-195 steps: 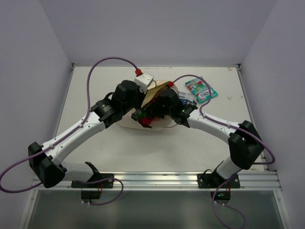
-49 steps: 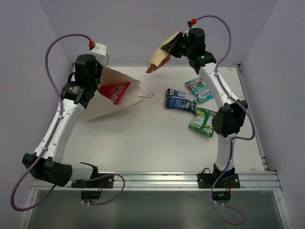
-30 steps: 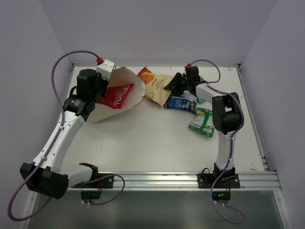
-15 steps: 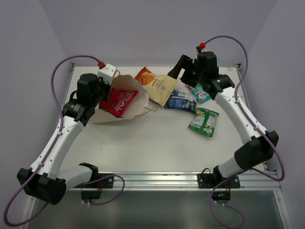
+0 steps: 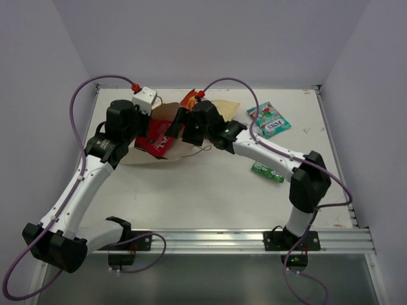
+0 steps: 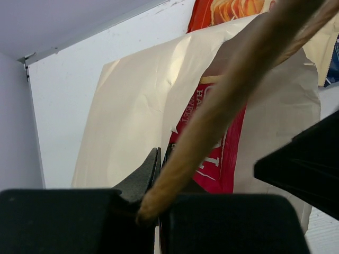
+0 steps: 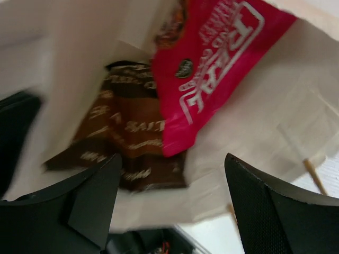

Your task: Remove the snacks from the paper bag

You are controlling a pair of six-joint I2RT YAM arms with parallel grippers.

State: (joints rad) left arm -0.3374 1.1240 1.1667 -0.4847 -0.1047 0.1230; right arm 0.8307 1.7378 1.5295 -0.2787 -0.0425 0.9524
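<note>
The cream paper bag (image 5: pixel 166 151) lies on its side, mouth toward the right. My left gripper (image 5: pixel 144 122) is shut on the bag's upper edge (image 6: pixel 132 106), with a twisted handle (image 6: pixel 233 90) running across its view. Inside lie the pink "REAL" bag (image 7: pixel 222 58) and a brown pack (image 7: pixel 132 137). My right gripper (image 7: pixel 175 206) is open at the bag's mouth (image 5: pixel 181 130), with nothing between its fingers. Outside the bag lie the orange-and-cream chip bag (image 5: pixel 222 108), a teal-pink pack (image 5: pixel 269 121) and a green pack (image 5: pixel 267 171).
The right arm (image 5: pixel 267 149) stretches across the middle of the table and covers part of the packets behind it. White walls close the table at the back and on both sides.
My right gripper has let go of the chip bag at the back, opened, and swung left to the bag's mouth. The left gripper has moved the bag to the left.
</note>
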